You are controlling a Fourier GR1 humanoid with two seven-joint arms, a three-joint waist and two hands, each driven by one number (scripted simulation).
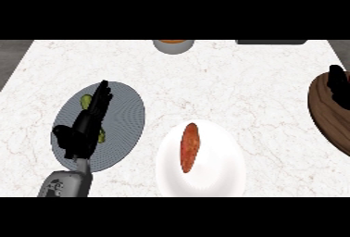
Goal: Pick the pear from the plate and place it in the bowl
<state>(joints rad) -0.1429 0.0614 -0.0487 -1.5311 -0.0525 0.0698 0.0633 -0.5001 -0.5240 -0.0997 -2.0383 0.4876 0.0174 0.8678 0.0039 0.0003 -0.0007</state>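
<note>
A grey round plate [126,115] lies at the left of the counter. On it sits a yellow-green pear [87,101], mostly hidden under my left hand [82,132]; small bits of it show at the hand's far side and near side. The left hand lies over the pear with its fingers stretched straight toward the plate's far rim, open. A white bowl [205,183] stands just right of the plate, near the front edge. My right hand [336,81] rests open at the right edge, fingers up.
An elongated orange-red vegetable [189,147] lies inside the white bowl. A dark wooden board or dish [327,113] sits at the right under the right hand. A grey cup [173,45] and a dark object [271,41] stand at the far edge.
</note>
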